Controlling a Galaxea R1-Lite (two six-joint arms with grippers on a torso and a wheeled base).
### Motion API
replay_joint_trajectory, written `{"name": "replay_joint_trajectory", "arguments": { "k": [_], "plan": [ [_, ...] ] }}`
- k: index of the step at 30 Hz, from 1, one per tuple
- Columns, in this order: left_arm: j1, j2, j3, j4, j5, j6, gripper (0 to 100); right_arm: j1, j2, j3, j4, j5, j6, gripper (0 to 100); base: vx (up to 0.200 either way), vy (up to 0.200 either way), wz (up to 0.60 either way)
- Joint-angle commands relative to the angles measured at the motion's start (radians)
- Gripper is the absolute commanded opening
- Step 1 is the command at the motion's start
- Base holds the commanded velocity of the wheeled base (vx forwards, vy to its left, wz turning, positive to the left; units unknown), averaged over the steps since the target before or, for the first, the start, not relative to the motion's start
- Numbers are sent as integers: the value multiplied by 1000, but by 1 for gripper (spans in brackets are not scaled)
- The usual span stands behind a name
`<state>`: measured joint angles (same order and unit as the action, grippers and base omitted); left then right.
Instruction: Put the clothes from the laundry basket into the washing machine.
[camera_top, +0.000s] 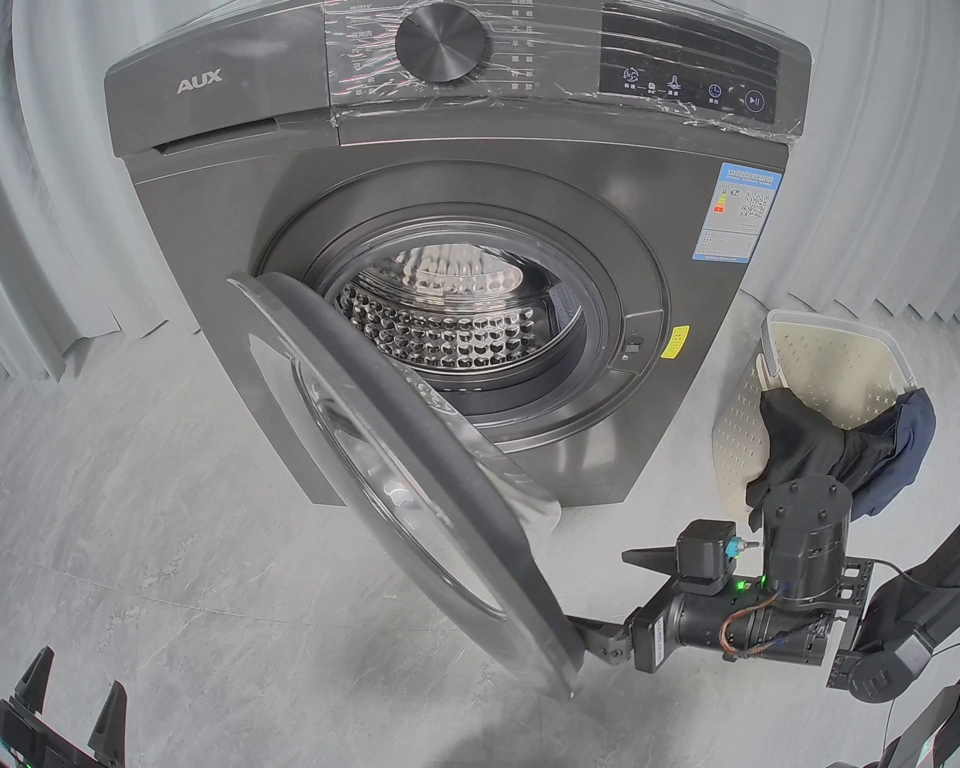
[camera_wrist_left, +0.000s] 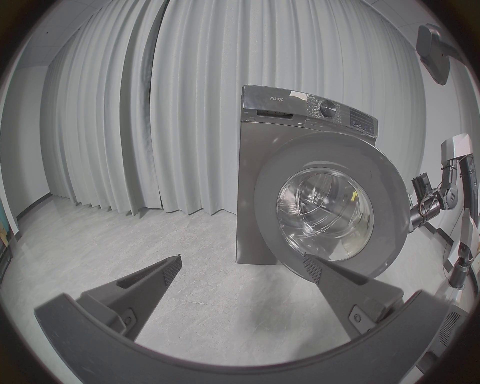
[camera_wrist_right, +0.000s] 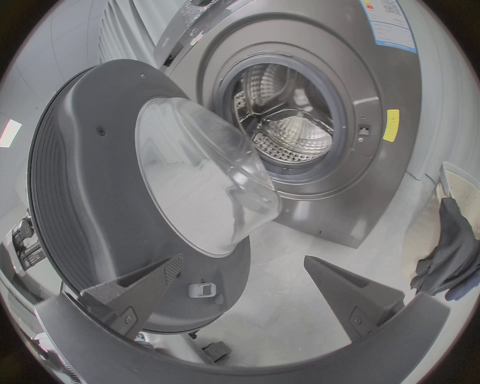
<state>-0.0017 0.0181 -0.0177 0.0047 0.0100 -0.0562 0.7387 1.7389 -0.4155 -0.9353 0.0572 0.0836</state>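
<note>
The grey washing machine (camera_top: 215, 215) stands with its round door (camera_top: 470, 520) swung wide and the steel drum (camera_top: 450, 300) bare inside. To its right a cream laundry basket (camera_top: 850, 360) holds a black garment (camera_top: 800, 445) and a navy one (camera_top: 905, 430), both draped over its front rim. My right gripper (camera_top: 612, 597) is open at the door's lower outer edge, one finger against the rim. The right wrist view shows the door (camera_wrist_right: 100, 200), the drum (camera_wrist_right: 285, 125) and the clothes (camera_wrist_right: 450, 245). My left gripper (camera_top: 78, 690) is open low at the left, holding nothing.
Pale curtains (camera_wrist_left: 150, 125) hang behind and beside the machine. Grey tiled floor (camera_top: 150, 520) lies open to the left of the door. The basket stands close against the machine's right side, with the right arm just in front of it.
</note>
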Motion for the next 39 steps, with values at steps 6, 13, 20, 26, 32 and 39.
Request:
{"name": "replay_joint_trajectory", "arguments": {
  "k": [6,13,20,26,32,39],
  "plan": [
    [0,-12,15,0,1,-1,100,-16,14,11,-100,29,-8,100,0,0,0],
    [0,-12,16,0,1,-1,100,-147,111,-135,-91,-40,-10,100,0,0,0],
    [0,-12,16,0,1,-1,100,-171,274,-292,-91,-46,-10,100,0,0,0],
    [0,-12,15,0,1,-1,100,-147,333,-338,-88,-46,-13,100,0,0,0],
    [0,-12,16,0,1,-1,100,-87,330,-341,-88,-46,-13,100,0,0,0],
    [0,-12,16,0,1,-1,100,-59,310,-319,-97,-45,-12,100,0,0,0]
  ]
}}
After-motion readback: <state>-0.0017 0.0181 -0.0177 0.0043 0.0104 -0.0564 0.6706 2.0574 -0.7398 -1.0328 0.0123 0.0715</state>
